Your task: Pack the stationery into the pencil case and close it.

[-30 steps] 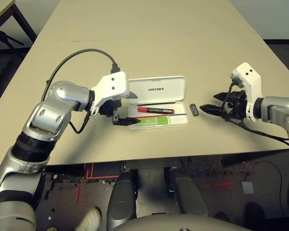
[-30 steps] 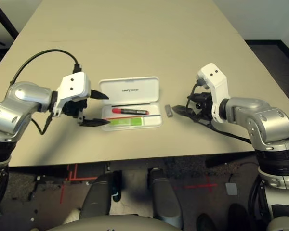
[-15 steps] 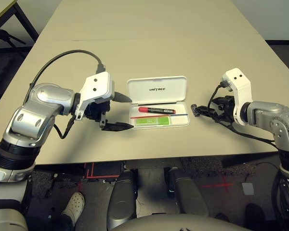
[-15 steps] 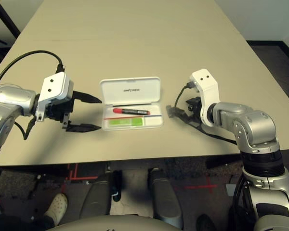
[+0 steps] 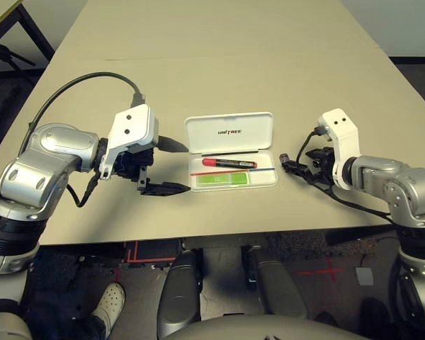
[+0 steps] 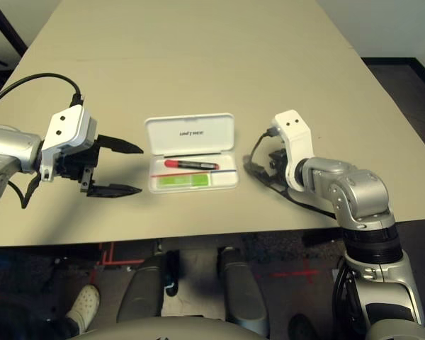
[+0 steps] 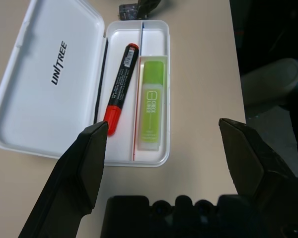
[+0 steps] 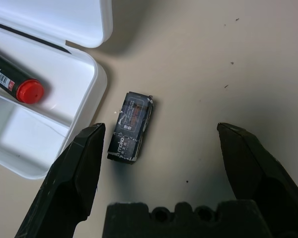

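Pencil case point(image 7: 161, 44), open, marker point(image 7: 122, 82) and green stick point(image 7: 151, 106) inside; both hands wide open, empty; dark block point(image 8: 130, 126) outstanding, needing the right hand point(image 8: 161, 144) centred, then closed.

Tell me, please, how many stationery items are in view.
3: the red-and-black marker and the green highlighter lie in separate compartments of the open pencil case; the dark block lies on the table beside it, toward the right gripper.

Glossy white plastic case point(image 5: 234, 185); smooth matt table point(image 5: 234, 78).
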`<action>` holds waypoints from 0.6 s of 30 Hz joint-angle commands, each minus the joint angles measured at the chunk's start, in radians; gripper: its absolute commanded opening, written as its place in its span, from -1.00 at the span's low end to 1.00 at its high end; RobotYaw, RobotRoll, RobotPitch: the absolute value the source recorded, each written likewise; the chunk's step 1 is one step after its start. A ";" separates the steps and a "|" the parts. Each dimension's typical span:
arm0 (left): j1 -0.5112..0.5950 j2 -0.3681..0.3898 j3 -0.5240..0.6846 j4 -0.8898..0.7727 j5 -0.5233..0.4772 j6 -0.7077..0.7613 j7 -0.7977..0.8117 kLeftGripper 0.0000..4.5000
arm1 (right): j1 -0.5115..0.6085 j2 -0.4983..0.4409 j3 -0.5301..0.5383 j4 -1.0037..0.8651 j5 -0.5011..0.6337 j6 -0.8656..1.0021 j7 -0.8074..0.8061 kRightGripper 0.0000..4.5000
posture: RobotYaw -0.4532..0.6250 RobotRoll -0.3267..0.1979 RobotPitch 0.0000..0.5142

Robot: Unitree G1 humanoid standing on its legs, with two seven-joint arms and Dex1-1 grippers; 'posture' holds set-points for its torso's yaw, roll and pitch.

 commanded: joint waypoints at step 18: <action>0.064 0.025 0.024 -0.056 -0.035 0.010 0.037 1.00 | -0.020 -0.010 0.018 -0.007 -0.005 0.052 0.005 -0.88 | -0.07 0.25 -0.14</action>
